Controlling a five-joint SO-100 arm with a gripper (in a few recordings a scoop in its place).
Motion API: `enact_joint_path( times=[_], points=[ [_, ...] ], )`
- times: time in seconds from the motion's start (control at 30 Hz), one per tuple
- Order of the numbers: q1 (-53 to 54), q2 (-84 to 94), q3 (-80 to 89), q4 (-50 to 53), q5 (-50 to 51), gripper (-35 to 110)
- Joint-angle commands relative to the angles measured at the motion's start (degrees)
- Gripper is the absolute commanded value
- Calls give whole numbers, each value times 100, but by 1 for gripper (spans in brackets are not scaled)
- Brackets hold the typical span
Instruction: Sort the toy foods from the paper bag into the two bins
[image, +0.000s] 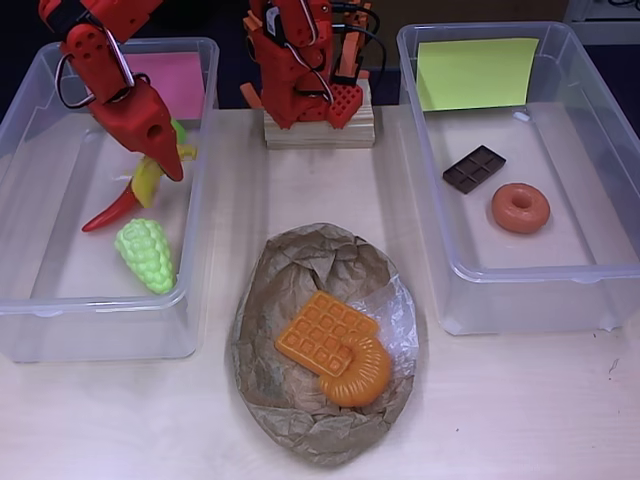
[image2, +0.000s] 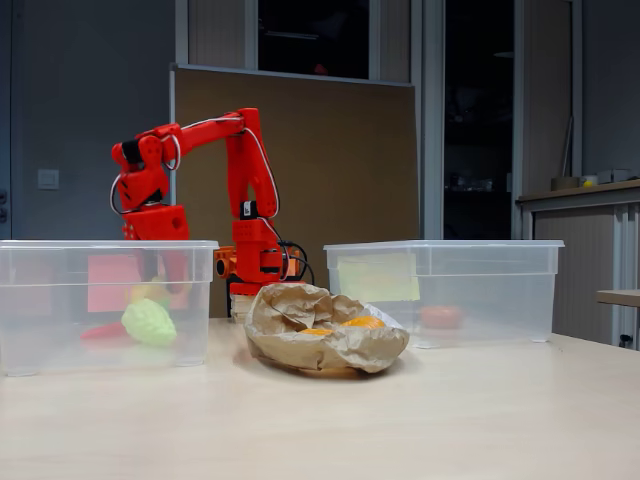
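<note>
Gripper positioned inside the pink-labelled bin, over the yellow bananas.

The jaws are partly spread. The red chili and green grapes are located in the same bin. The chocolate bar and donut are located in the yellow-green-labelled bin. The waffle and croissant are seen touching on the paper bag, between both bins.
</note>
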Motion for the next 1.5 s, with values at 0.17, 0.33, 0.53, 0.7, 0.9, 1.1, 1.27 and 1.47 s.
enact_joint_path(
  times=[0.17,0.33,0.53,0.7,0.9,1.1,1.27,1.47],
  points=[
    [-18,-185,88,-53,9,34],
    [-35,-229,79,-88,-35,36],
    [-88,141,-123,-26,-404,44],
    [-316,879,-510,-88,-1081,46],
    [-905,1881,-791,-343,-1696,48],
    [-2004,2426,-817,-158,-1459,49],
    [-3322,2725,-993,-457,-1354,50],
    [-4342,2646,-932,-1151,-1081,43]
  ],
)
